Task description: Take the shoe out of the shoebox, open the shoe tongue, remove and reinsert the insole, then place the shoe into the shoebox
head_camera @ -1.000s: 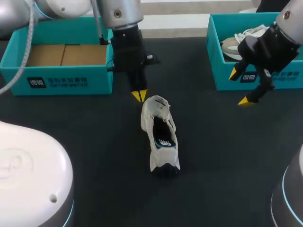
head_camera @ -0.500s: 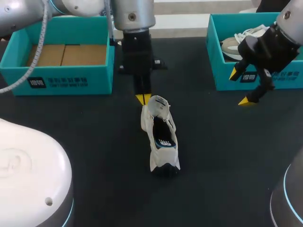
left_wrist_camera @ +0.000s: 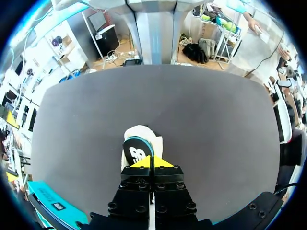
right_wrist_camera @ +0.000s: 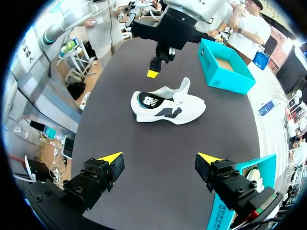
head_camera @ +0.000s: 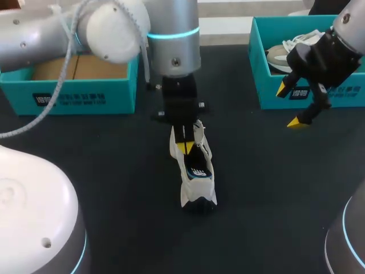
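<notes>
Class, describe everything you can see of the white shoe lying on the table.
The shoe is a white trainer, apparently fabric, with a dark side mark and a dark, teal-edged insole bearing a white logo. It stands upright on its sole on the black table, heel towards the robot, tongue raised. The left gripper, jaws shut, is over its opening; contact cannot be told.

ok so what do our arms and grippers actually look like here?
Left arm and right arm: silver-grey rounded links with cyan light rings. The left also has a white joint cap and a grey cable running along it. Left gripper and right gripper: black, blocky bodies with visible bolts, each with two wedge-shaped yellow fingertips.
</notes>
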Controlling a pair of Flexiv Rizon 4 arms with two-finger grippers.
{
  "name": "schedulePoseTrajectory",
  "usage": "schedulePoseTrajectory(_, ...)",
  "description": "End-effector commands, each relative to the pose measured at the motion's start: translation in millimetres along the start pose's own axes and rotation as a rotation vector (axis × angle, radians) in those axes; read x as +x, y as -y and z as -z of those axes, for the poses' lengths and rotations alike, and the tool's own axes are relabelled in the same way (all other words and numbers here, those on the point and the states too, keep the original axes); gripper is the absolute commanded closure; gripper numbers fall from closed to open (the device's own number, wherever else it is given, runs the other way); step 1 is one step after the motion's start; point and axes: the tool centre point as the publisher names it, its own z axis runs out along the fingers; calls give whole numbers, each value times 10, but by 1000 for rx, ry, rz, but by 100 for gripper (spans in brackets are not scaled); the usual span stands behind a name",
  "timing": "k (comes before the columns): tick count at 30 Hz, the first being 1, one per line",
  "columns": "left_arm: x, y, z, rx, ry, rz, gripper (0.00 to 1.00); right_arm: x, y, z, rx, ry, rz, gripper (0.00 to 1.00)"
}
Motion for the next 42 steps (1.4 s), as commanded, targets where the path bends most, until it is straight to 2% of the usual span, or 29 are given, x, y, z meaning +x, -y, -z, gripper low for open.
schedulePoseTrajectory(1,-61,-29,-280,-17,-5,19,100,-6,-1,-9,1,-1,-1,0)
schedulePoseTrajectory(22,-61,-29,-280,-17,-5,19,100,-6,-1,-9,1,-1,-1,0)
schedulePoseTrajectory(25,-104,-39,-349,16,3,7,100,-6,-1,-9,1,-1,-1,0)
schedulePoseTrajectory(29,-151,-134,-398,-15,13,31,100,-6,-1,-9,1,-1,-1,0)
schedulePoseTrajectory(30,-171,-187,-430,-69,13,42,100,-6,-1,-9,1,-1,-1,0)
schedulePoseTrajectory(31,-180,-208,-438,-27,9,40,100,-6,-1,-9,1,-1,-1,0)
schedulePoseTrajectory(33,-204,-270,-467,-71,17,52,100,-6,-1,-9,1,-1,-1,0)
schedulePoseTrajectory(42,-278,-406,-697,-79,22,88,100,-6,-1,-9,1,-1,-1,0)
